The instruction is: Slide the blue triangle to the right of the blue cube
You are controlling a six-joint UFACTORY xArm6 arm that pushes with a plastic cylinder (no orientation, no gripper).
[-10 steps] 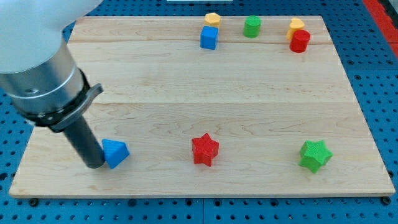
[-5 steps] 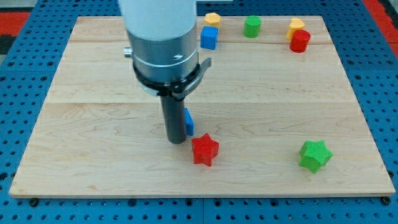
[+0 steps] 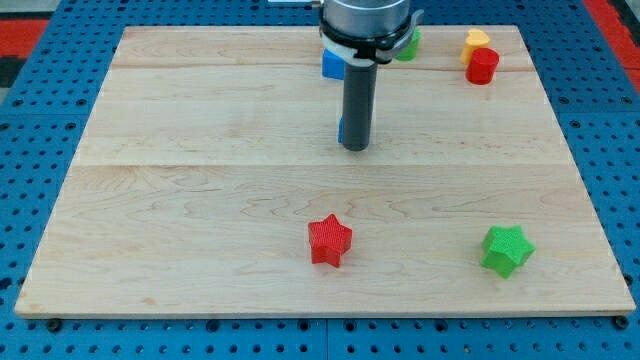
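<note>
Looking at the board, you see my tip (image 3: pixel 355 147) planted mid-board, with only a sliver of the blue triangle (image 3: pixel 341 130) peeking out at the rod's left edge (its pointing direction and long axis can't be read). It holds nothing. Above sits the blue cube (image 3: pixel 333 64), partly hidden. Below rests the red star (image 3: pixel 329 241).

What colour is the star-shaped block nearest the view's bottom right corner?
Green. The green star shows clearly in the camera view, well away from my tip.
</note>
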